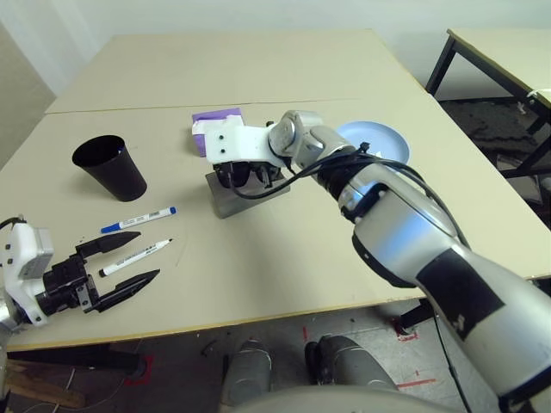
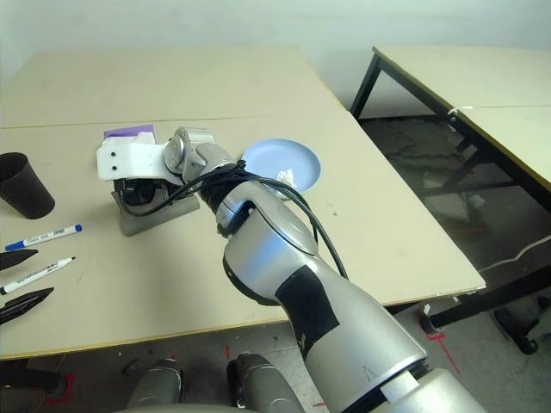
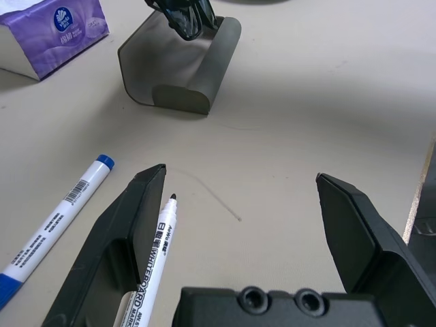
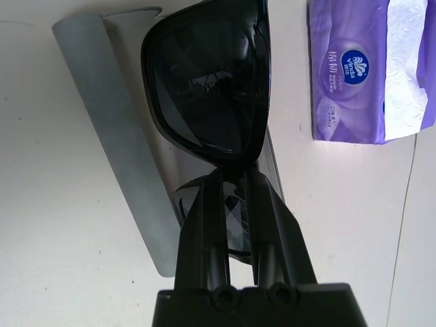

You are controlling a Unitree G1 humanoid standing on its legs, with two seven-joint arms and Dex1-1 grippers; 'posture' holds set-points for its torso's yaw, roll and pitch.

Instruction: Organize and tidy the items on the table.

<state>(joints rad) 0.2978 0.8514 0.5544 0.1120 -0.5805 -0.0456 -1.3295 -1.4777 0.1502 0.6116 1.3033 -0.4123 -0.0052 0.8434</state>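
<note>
My right gripper (image 4: pixel 231 174) is shut on the black sunglasses (image 4: pixel 204 88), holding them just over the open grey-green glasses case (image 1: pixel 237 196) at mid-table. The purple tissue box (image 1: pixel 215 120) stands right behind the case. At the near left edge my left gripper (image 1: pixel 145 255) is open and low. The black-cap marker pen (image 3: pixel 157 252) lies between its fingers, close to one finger (image 3: pixel 136 204). The blue-cap marker pen (image 1: pixel 138 220) lies just beyond, and the black cup (image 1: pixel 110 168) stands upright farther back. A light blue plate (image 2: pixel 280 159) with a crumpled white tissue (image 2: pixel 284 178) at its rim sits behind my right forearm.
The beige table (image 1: pixel 284 267) has bare surface in front of the case and along its near edge. A seam runs across it behind the tissue box. A smaller table with black legs (image 1: pixel 504 52) stands to the right across a gap of floor.
</note>
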